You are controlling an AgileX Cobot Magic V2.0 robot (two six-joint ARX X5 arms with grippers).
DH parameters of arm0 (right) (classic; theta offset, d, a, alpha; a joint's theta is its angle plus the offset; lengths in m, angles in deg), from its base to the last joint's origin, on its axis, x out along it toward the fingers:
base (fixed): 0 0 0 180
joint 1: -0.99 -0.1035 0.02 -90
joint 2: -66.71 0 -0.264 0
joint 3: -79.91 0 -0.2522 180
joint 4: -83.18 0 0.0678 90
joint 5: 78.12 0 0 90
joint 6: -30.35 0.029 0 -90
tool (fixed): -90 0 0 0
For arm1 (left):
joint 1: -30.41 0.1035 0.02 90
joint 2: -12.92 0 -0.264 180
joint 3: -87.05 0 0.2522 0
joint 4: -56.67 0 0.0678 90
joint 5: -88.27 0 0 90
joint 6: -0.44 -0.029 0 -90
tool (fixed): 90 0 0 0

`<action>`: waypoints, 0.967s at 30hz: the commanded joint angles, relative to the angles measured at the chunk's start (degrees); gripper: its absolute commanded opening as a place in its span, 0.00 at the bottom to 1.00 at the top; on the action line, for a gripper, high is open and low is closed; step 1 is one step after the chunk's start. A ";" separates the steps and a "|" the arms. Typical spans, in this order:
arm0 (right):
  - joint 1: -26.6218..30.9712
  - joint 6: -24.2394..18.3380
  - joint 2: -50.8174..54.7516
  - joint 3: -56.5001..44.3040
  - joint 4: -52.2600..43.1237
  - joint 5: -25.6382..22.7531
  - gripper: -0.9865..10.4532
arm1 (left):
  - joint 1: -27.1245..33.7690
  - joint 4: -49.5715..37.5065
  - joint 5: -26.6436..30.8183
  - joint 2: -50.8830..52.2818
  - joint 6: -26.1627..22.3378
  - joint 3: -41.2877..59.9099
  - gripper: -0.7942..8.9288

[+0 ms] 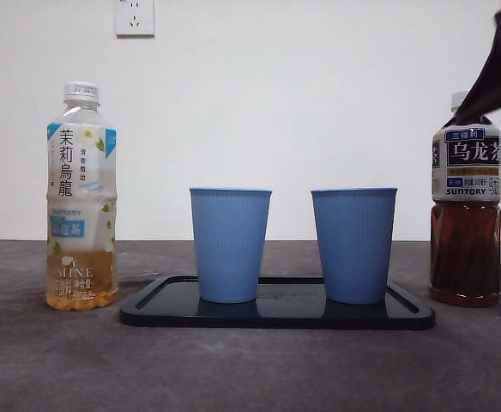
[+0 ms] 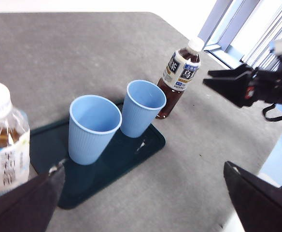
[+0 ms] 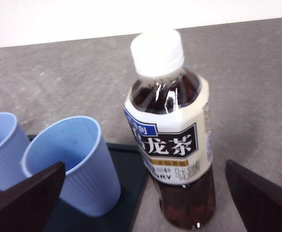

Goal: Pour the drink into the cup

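Dark tea bottle [image 3: 172, 140] stands just ahead of the right gripper's [image 3: 146, 203] spread jaws.

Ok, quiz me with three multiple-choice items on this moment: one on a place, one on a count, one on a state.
1. The right gripper is nearest which thing? A. dark oolong tea bottle B. pale jasmine tea bottle C. wall socket
2. How many blue cups stand on the black tray? A. one B. two C. three
3. The dark oolong tea bottle's white cap is: A. off B. on C. lying in a cup

1 A: the bottle stands just ahead of its open jaws.
2 B: left cup and right cup.
3 B: the cap sits on the neck.
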 commanded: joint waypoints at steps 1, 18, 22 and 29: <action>-0.70 -0.55 -4.76 -2.23 -9.20 -1.20 0.60 | -0.22 -1.29 0.07 -1.22 -2.95 -1.05 0.63; -0.81 -2.80 -33.97 -3.89 -43.56 -5.97 0.57 | -0.22 -2.67 0.00 -3.78 -2.84 -1.05 0.62; -0.81 -2.08 -37.44 -3.89 -48.89 -5.97 0.48 | -0.22 -2.73 0.02 -3.78 -2.86 -1.05 0.62; -0.81 -1.86 -38.80 -3.78 -51.01 -4.55 0.23 | -0.22 -2.69 0.02 -3.78 -2.84 -1.05 0.62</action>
